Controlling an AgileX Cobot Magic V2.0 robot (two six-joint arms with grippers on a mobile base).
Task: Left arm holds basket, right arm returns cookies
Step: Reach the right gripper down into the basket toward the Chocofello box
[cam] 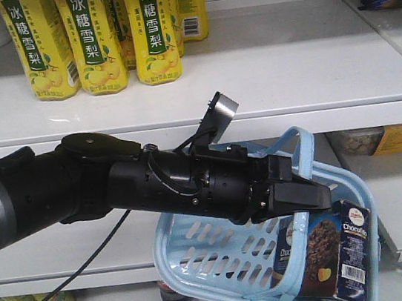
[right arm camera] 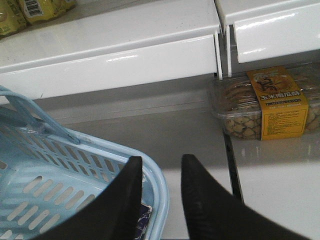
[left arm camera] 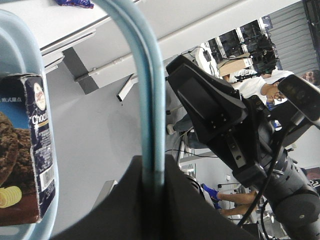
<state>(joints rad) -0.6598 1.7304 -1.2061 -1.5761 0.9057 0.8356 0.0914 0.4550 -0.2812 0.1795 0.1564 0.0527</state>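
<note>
The left gripper (left arm camera: 152, 176) is clamping the blue basket's (cam: 201, 259) loop handle while the right gripper (right arm camera: 161, 161) is hovering to the right of the basket, fingers apart; the Chocofello cookie box (cam: 333, 251), standing in the basket's corner, is looking light and crushable, best pinched gently across its broad faces.

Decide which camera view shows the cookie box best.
The front view: the cookie box stands in the basket with its picture and barcode visible. The left wrist view crops it at the edge; the right wrist view barely shows it.
</note>
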